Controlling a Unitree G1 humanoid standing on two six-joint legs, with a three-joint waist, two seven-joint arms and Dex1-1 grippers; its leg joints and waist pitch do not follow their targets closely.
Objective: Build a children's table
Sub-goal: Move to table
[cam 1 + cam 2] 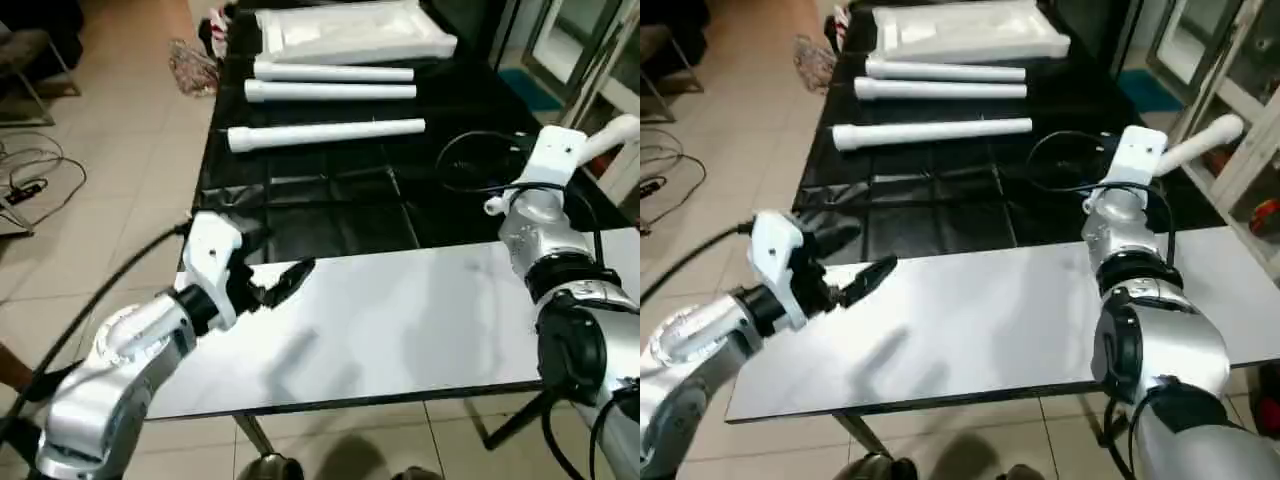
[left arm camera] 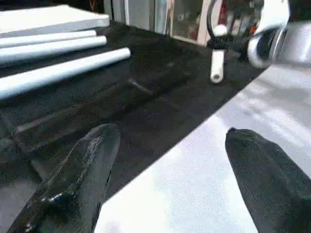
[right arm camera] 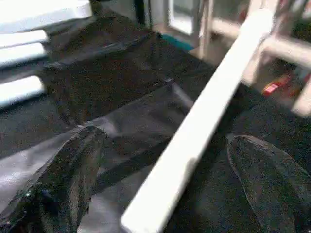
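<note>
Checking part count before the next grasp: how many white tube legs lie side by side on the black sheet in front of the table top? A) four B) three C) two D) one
B: three legs lie there in a row, the near leg, the middle leg and the far leg, just before the table top.

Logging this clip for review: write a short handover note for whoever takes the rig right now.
Left gripper: open, empty, over the left end of the white board.
Right gripper: open, with the fourth leg running between its fingers, not clamped.
Tabletop at the far end of the black cover, three legs lying beside it.
Done: nothing fitted. Left: all four legs into the tabletop.
</note>
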